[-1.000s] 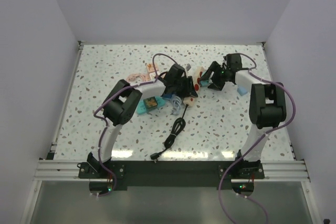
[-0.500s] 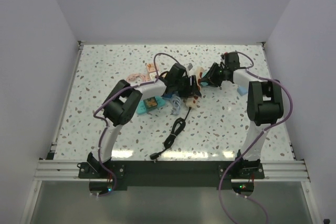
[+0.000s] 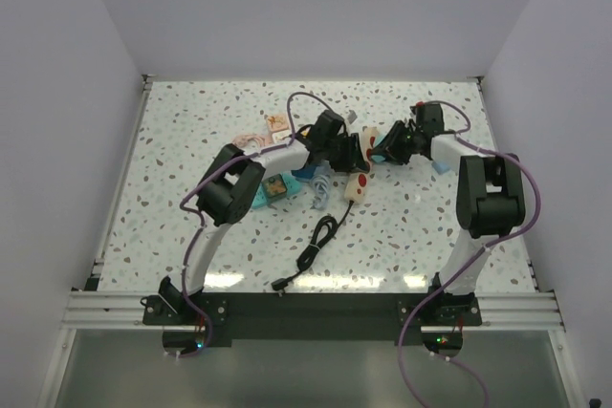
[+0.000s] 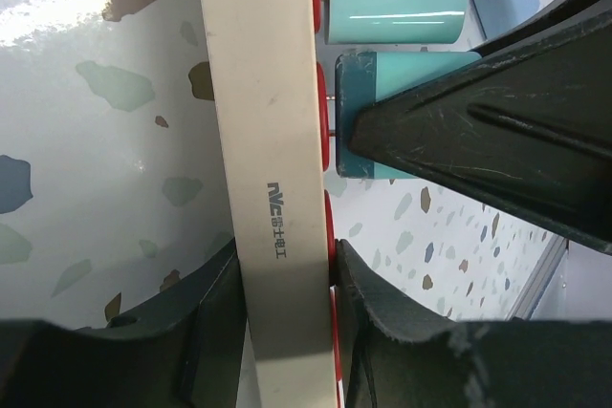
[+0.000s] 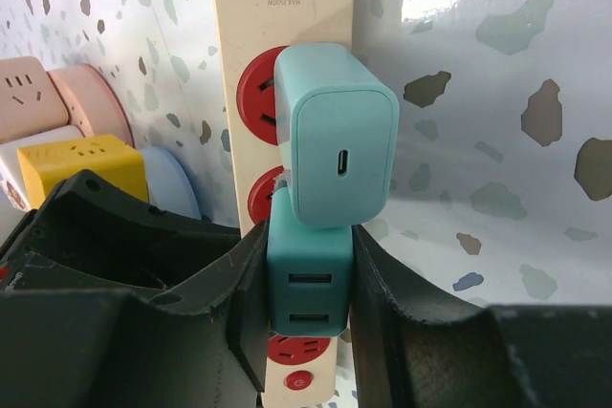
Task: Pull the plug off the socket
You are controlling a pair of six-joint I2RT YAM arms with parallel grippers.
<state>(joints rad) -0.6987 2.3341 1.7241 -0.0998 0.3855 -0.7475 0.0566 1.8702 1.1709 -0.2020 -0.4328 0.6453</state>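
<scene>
The power strip is held tilted up off the speckled table, and both arms meet over it. Its black cord trails from the end away from the plugs. Two plugs sit side by side on its red outlets. The lighter teal charger is nearer the strip's rounded tip. The darker teal plug, touching it on the cord side, is the one we are pulling.

The left claw is closed across the strip's thickness, one finger on the outlet face and one on the back, a little toward the cord from the plugs. The right claw is closed on the darker teal plug, with its fingers flat on two opposite sides. In the left wrist view thin metal pins show between that plug and the strip's face, so we judge it already partly lifted.

Both parts look like hard, glossy plastic: stiff and light, and slippery under a finger. We judge that the strip is too light to stay down alone, so it would rise with the plug unless it is clamped close by. The plug's flat sides give the best hold, low toward the strip's face. We would pull straight out along the pins, because tilting could bind them or knock the neighbouring charger. A yellow cube sits well off the strip's long side, clear of the pull.
</scene>
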